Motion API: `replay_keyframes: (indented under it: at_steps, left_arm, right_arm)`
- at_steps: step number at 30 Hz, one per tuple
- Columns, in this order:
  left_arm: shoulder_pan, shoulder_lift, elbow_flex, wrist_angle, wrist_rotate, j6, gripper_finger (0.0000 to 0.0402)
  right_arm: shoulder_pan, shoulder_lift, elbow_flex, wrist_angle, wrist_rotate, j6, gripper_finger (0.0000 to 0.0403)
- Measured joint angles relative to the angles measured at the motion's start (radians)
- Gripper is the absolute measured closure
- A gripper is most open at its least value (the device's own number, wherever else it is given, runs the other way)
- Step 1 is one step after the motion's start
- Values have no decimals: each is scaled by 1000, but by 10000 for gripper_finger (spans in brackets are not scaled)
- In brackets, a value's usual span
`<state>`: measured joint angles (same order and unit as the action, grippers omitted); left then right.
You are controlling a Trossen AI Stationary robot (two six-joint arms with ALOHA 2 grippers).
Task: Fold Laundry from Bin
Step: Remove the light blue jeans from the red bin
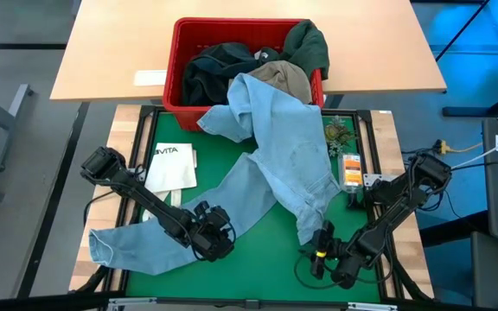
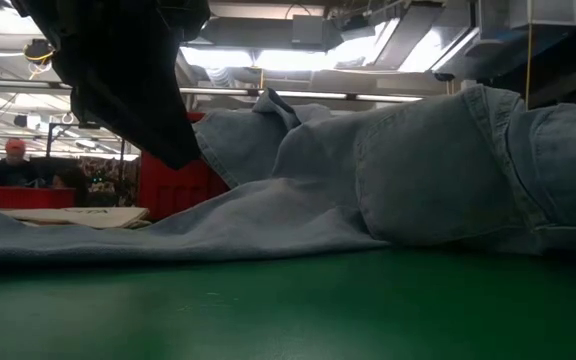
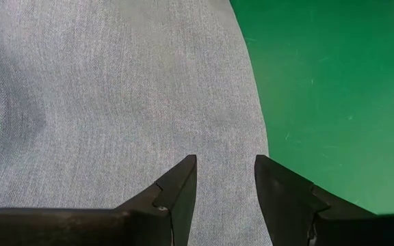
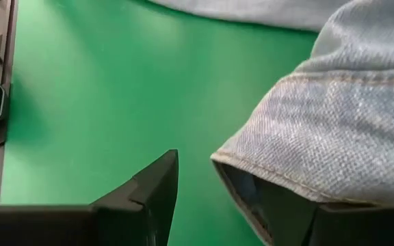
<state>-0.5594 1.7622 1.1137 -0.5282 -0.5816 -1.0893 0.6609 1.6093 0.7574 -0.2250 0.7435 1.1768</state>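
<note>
A: Entry. The light blue denim jeans hang out of the red bin at the upper centre of the high view and run down across the green mat. One leg goes to the lower left, the other up to the bin, with the waist end at the lower centre. Dark green and khaki garments are still in the bin.

B: Grippers?

A: The left gripper is at lower centre-left, over the leg that runs left. In its wrist view the fingers stand parted with denim flat beneath and between them, nothing pinched. Released. The right gripper is at lower centre-right, at the waist end of the jeans. Its wrist view shows the waist edge lying over one finger, jaws apart, not clamped as far as I can tell.

B: So the step is taking hold to pull the jeans clear and spread them?

A: That is my reading. To do it well, I judge each gripper should close on a single edge, not a bunched fold, so the leg opens flat. One leg looks draped on the bin rim, so lift before dragging, or the bin may shift.

B: Anything else nearby?

A: A white tote bag sits at centre-left, partly under the left arm. Keep the leg from sweeping it.
</note>
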Motion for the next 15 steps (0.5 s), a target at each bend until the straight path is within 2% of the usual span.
replay_keyframes:
  at_steps: [10, 12, 15]
  left_arm:
    - [0, 0, 0, 0, 0, 0, 261]
    - [0, 0, 0, 0, 0, 0, 261]
    - [0, 0, 0, 0, 17, 0, 261]
  right_arm:
    - [-16, 0, 0, -1, 64, -3, 224]
    - [-31, 0, 0, -5, 48, -3, 246]
    - [-52, 0, 0, -9, 22, -4, 304]
